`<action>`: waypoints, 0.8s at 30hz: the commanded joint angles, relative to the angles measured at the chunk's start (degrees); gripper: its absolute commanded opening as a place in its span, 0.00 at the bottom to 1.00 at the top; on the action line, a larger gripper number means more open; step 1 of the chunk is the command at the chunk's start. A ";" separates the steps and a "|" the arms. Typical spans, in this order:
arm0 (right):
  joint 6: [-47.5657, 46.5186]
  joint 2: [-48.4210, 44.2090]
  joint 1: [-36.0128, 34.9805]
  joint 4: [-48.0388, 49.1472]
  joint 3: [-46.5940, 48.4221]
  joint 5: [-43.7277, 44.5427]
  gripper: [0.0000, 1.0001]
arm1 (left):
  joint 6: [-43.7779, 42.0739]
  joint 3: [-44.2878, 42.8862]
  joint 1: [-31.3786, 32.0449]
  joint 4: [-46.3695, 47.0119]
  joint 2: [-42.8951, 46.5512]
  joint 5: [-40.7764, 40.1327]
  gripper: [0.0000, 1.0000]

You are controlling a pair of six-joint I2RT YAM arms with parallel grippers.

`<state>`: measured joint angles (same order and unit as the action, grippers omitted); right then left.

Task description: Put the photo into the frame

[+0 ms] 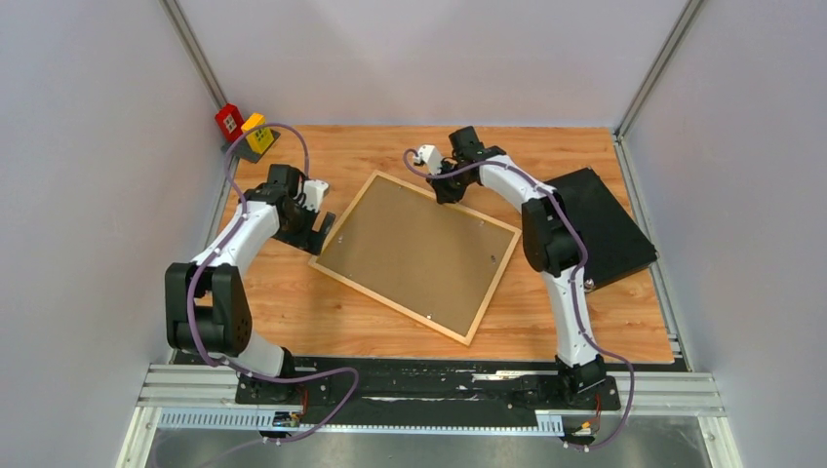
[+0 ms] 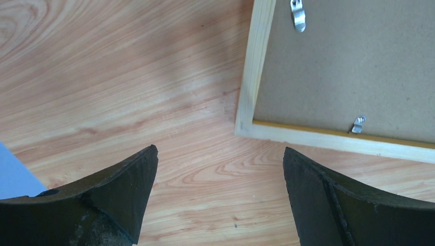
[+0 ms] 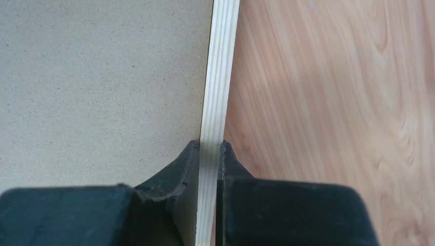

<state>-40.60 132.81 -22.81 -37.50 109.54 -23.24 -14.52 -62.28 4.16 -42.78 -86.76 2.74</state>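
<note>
Top view: the thin light-wood rectangular frame [image 3: 218, 77] is clamped at twelve o'clock by the right gripper [image 3: 209, 148], likely for lifting; the left gripper [image 2: 219, 151] is spread wide at nine o'clock.

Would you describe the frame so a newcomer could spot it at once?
At the middle of the wooden table lies the frame, askew. Its pale wood border around a brown backing sets it apart from the all-black case beside it.

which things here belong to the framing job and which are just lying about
Job: frame, its rail clamped by the right gripper; backing panel in it; open left gripper by its corner. Photo not in view.
Lying about: black case; red and yellow blocks, back left.
</note>
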 commanded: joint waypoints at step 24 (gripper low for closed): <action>-12.77 -0.03 -7.43 2.53 6.08 -3.58 0.35 | -2.73 -5.67 -1.60 0.56 -11.45 9.65 0.96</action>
<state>-55.70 138.47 -30.13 -36.64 117.64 -25.21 -15.84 -66.61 2.92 -41.34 -98.61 6.37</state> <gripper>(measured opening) 0.315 0.973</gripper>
